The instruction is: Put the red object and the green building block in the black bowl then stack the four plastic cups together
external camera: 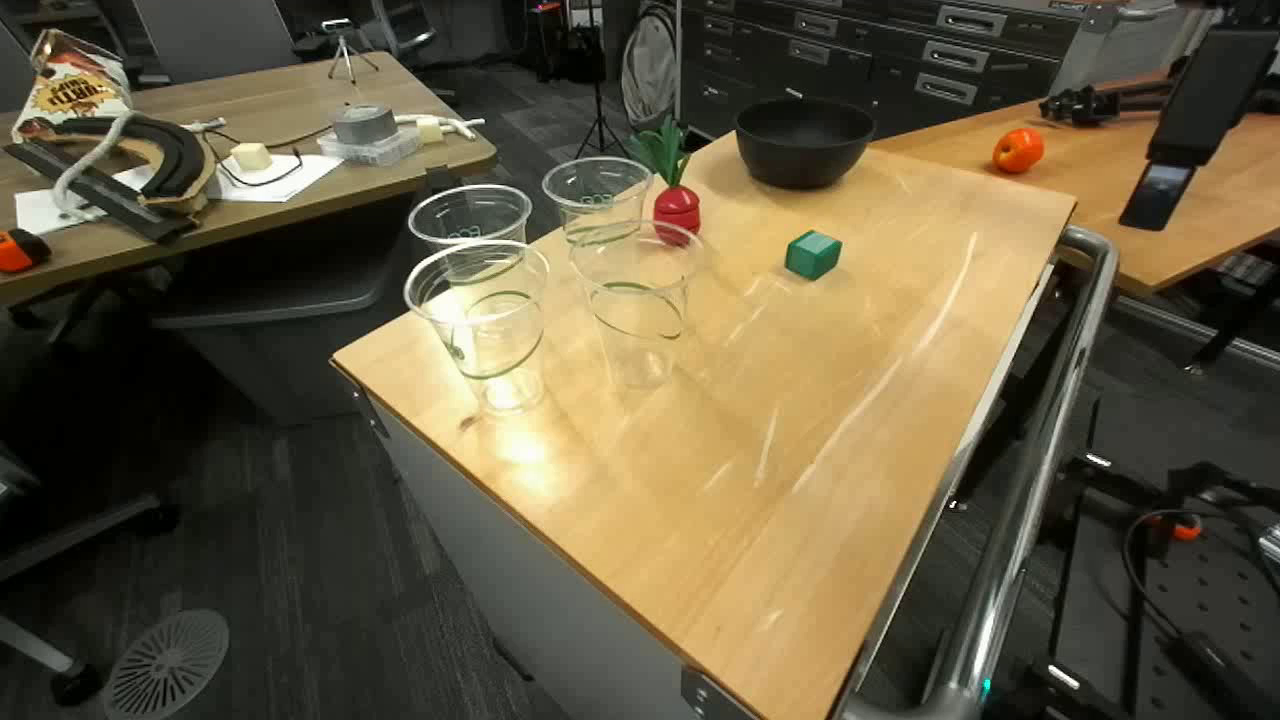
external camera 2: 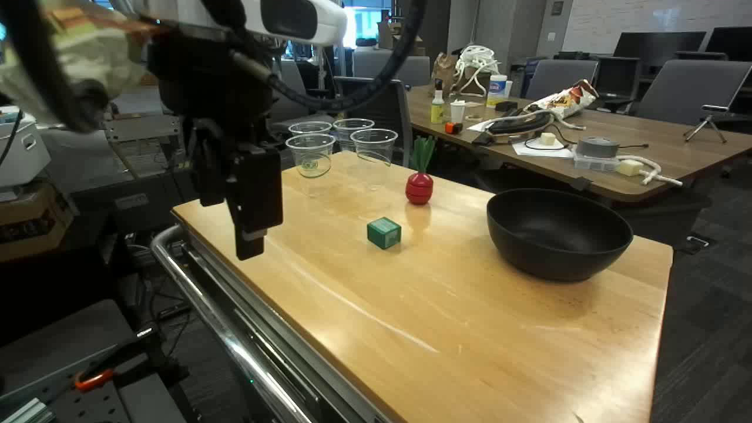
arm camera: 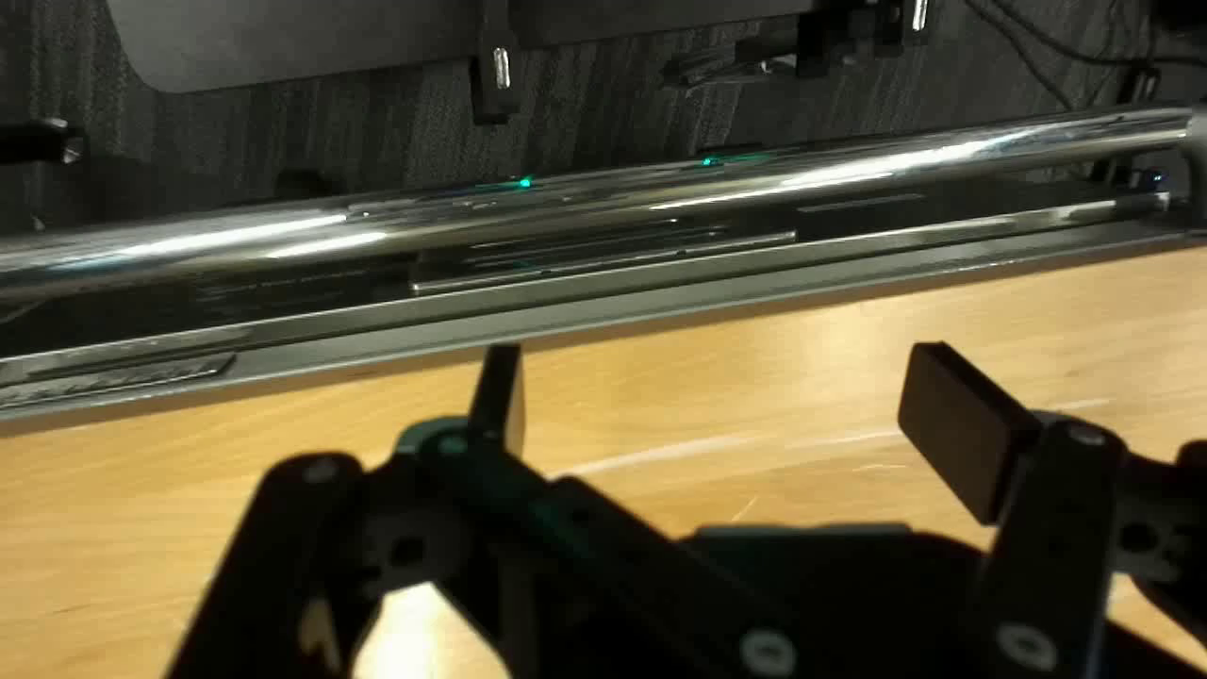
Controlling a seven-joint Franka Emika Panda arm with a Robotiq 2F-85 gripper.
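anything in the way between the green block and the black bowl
Nothing visible: in both exterior views, no object stands on the straight path from the block to the bowl. The red toy stands off to one side of that path.

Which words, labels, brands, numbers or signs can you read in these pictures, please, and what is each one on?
"ECO", apparently: faint lettering on two of the plastic cups, in an exterior view.
Snack bag: bold print, too blurred to read surely.
White canister and yellow bottle: labels too small.
Cardboard box: dark print, too blurred.
Whiteboard: marks too faint.
Wrist view: nothing legible.
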